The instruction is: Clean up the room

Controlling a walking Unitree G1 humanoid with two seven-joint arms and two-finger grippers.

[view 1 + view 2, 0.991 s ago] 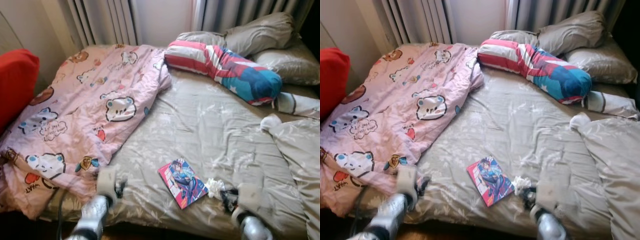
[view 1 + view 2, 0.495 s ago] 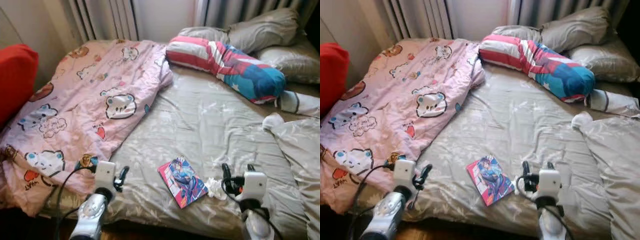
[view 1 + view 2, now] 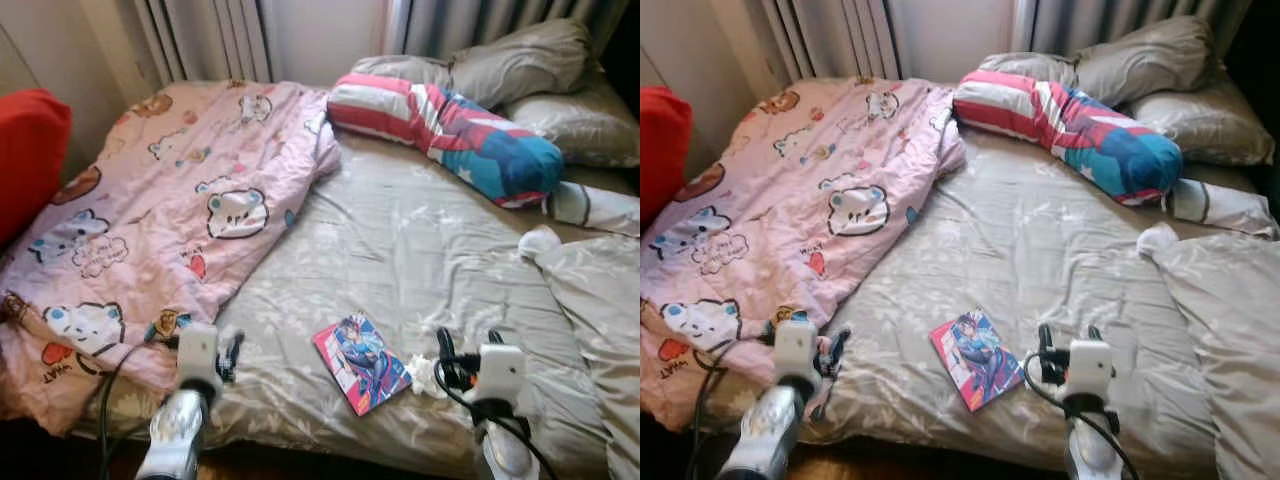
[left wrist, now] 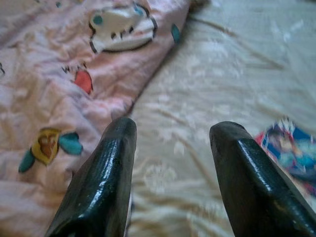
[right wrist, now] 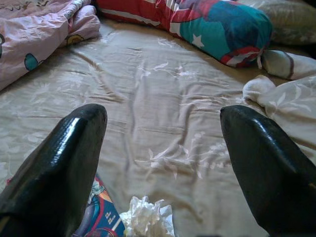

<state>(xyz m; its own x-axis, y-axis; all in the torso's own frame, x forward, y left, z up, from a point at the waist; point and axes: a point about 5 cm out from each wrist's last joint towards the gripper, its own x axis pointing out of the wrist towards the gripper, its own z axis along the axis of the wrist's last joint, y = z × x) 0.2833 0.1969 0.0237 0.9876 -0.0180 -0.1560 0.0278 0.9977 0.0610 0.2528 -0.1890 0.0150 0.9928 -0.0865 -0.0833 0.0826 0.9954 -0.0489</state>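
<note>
The crumpled tissue (image 3: 428, 375) lies on the grey bed sheet (image 3: 420, 250) near the foot of the bed, touching the lower right corner of the comic book (image 3: 362, 364). Neither has been picked up, so by my reading the tidying has hardly begun: the litter is still on the bed, the pink cartoon blanket (image 3: 170, 210) lies rumpled over the left half, and the striped bolster pillow (image 3: 450, 135) sits askew by the grey pillows (image 3: 530, 65) at the head.

The right tool (image 3: 466, 352) hovers just beside the tissue, its two black fingers spread apart with nothing between them; in the right wrist view the tissue (image 5: 146, 217) sits low between the fingers (image 5: 59, 163). The left tool (image 3: 229, 354) hangs over the edge of the pink blanket, likewise spread and empty, as the left wrist view shows.

Compared with half a second ago, the right tool stays close to the tissue with little change, still spread wide. A second ago both arms were lower and blurred at the bottom of the view; since then they have come up over the bed. The tissue and comic book have not shifted on the sheet.
</note>
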